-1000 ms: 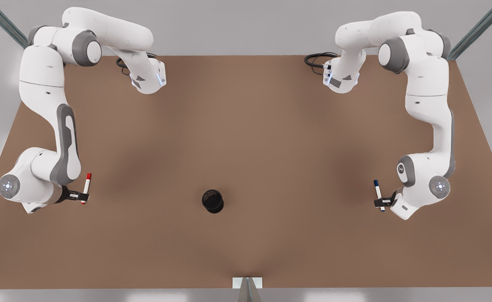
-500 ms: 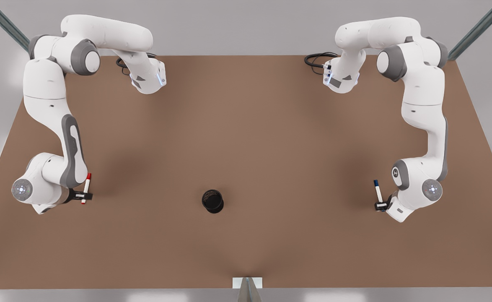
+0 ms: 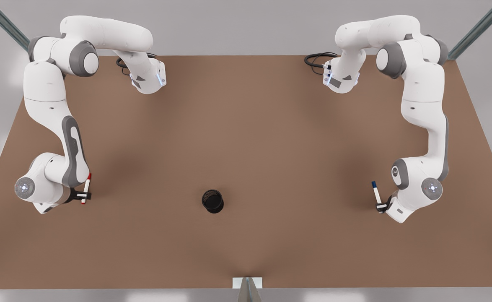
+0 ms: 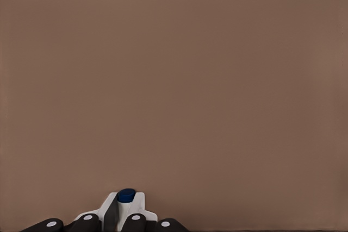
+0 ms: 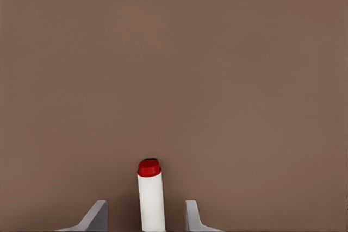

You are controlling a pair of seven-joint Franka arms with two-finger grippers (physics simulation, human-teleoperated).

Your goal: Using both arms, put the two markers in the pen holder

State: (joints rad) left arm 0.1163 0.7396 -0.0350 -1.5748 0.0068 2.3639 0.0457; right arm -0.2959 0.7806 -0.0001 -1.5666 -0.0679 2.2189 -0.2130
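The red-capped marker (image 3: 86, 189) lies on the brown table (image 3: 246, 138) at the front view's left. My right gripper (image 3: 84, 195) straddles its barrel, open, with a gap on each side of the red-capped marker (image 5: 150, 196) between the fingers (image 5: 97, 214). At the front view's right, my left gripper (image 3: 381, 206) is shut on the lower end of the blue-capped marker (image 3: 375, 193). The left wrist view looks down that marker's blue cap (image 4: 126, 195), pinched between the white tips. The black pen holder (image 3: 212, 201) stands upright midway between the two arms, near the table's front.
Both arm bases (image 3: 147, 77) sit at the table's far edge with black cables (image 3: 315, 58) beside them. A small white bracket (image 3: 247, 283) sits at the front edge. Bare tabletop separates each gripper from the pen holder.
Both wrists have sunk lower over their markers. The left gripper has closed on the blue-capped marker, whose cap has tipped slightly toward the front view's left. The red-capped marker has not moved.
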